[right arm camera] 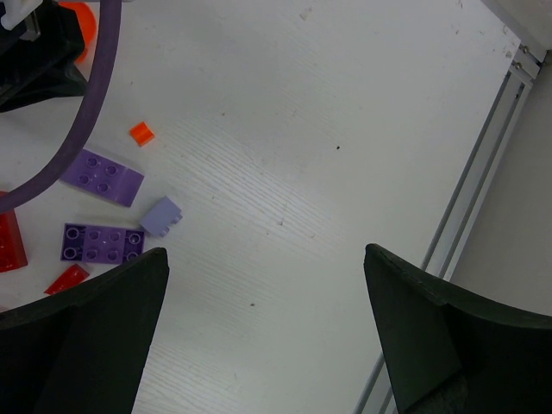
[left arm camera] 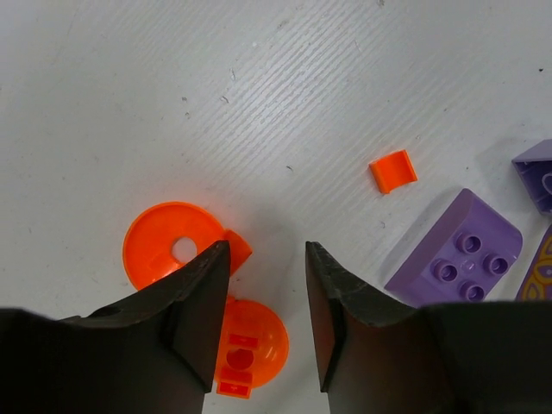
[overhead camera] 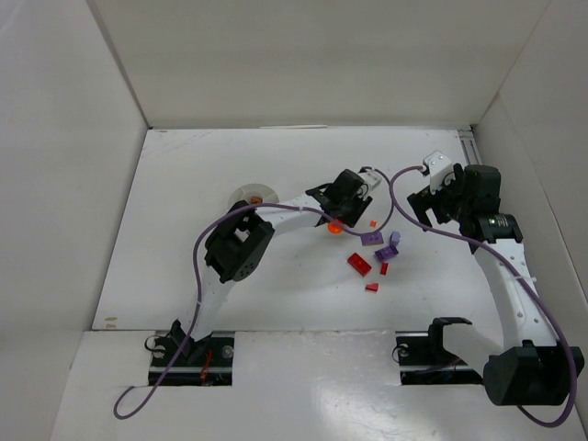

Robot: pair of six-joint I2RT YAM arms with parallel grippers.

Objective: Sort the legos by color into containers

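The left gripper (left arm camera: 267,315) is hovering over the table (left arm camera: 259,103), fingers spread and empty, one finger partly covering the orange ring (left arm camera: 159,246). A purple brick (left arm camera: 455,252) is lying nearby. The right gripper (right arm camera: 267,332) is hanging wide apart, empty. The dish (overhead camera: 246,193) is sitting well apart.

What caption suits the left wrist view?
Open jaws above an orange ring and orange dome, purple brick at right.

Pieces only partly seen
A finger (left arm camera: 194,302) of the left hand (left arm camera: 267,252) covers the orange ring's (left arm camera: 159,246) lower edge. A purple brick (left arm camera: 538,172) runs off the right edge. The dish's (overhead camera: 254,194) compartments are too small to tell.
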